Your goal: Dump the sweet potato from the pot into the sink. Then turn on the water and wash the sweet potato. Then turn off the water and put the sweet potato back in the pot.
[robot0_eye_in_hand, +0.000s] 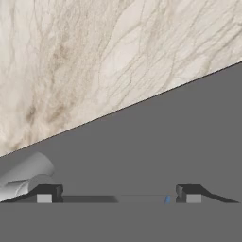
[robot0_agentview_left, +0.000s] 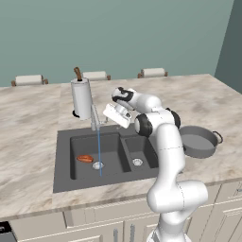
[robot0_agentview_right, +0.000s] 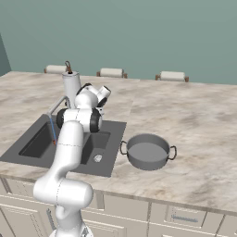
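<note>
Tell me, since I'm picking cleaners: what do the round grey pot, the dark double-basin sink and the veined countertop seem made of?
The round grey pot looks like brushed metal: even grey, dull sheen, thin loop handles. The dark double-basin sink seems matte composite or coated steel: flat charcoal, no glare, silver drains. The veined countertop looks like polished marble or a printed imitation: cream with brown veins.

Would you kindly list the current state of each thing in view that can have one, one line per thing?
gripper: open, holding nothing, near the faucet.
faucet: running, a thin blue stream falls into the left basin.
sweet potato: lying in the left basin, beside the drain.
pot: upright and empty on the counter, right of the sink.
sink: holds the sweet potato in its left basin; right basin bare.
paper-towel roll: upright behind the sink.
</note>
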You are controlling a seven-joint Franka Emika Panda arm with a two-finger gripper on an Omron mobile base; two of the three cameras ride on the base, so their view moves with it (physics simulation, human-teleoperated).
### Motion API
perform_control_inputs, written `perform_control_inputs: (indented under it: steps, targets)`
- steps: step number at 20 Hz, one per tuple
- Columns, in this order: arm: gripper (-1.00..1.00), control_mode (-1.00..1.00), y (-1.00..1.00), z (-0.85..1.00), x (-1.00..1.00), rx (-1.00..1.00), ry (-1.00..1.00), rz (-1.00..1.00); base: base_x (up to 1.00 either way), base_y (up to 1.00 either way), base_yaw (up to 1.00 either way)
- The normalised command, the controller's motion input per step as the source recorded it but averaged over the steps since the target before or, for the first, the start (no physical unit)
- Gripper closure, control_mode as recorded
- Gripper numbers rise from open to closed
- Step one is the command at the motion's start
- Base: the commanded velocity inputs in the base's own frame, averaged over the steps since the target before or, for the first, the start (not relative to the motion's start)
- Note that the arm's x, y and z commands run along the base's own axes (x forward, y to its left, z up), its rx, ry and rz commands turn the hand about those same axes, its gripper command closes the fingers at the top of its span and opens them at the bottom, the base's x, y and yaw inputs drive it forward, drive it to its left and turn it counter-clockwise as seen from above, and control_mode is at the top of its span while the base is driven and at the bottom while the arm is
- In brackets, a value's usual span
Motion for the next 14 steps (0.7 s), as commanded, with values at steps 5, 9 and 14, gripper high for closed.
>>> perform_control_inputs:
  steps: [5, 9, 14]
  targets:
    - [-1.0, -1.0, 0.09, -0.13, -0.44, 0.0, 0.04, 0.0, 0.0, 0.0, 0.0]
    - [-1.0, -1.0, 0.37, -0.03, -0.14, 0.0, 0.0, 0.0, 0.0, 0.0, 0.0]
    - [-1.0, -1.0, 0.43, 0.0, 0.01, 0.0, 0.0, 0.0, 0.0, 0.0, 0.0]
